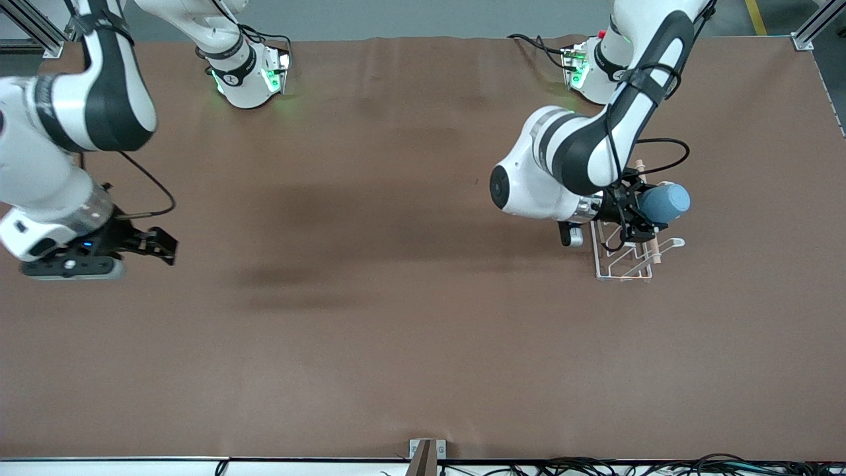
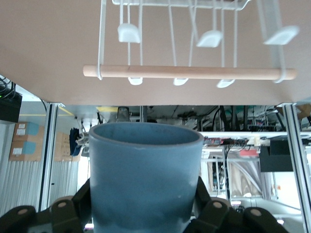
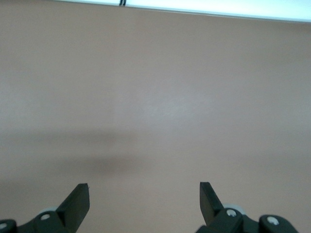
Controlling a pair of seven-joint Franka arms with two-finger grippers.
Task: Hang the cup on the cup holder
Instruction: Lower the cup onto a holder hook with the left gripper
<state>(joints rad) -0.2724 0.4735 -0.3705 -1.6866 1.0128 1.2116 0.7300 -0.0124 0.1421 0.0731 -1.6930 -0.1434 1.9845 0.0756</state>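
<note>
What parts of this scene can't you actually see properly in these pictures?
- Front view: the left claw and arm cover part of the white wire cup rack, so where the blue cup sits relative to its prongs is unclear.
- Left wrist view: the picture's edge cuts off part of that claw's fingers and the rack's base.
- Right wrist view: only the open right claw over bare table; its body is cut off.

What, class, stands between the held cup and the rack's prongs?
Nothing visible. The left claw is shut on the cup, held over the rack. In the left wrist view only open air lies between the cup's rim and the prongs.
</note>
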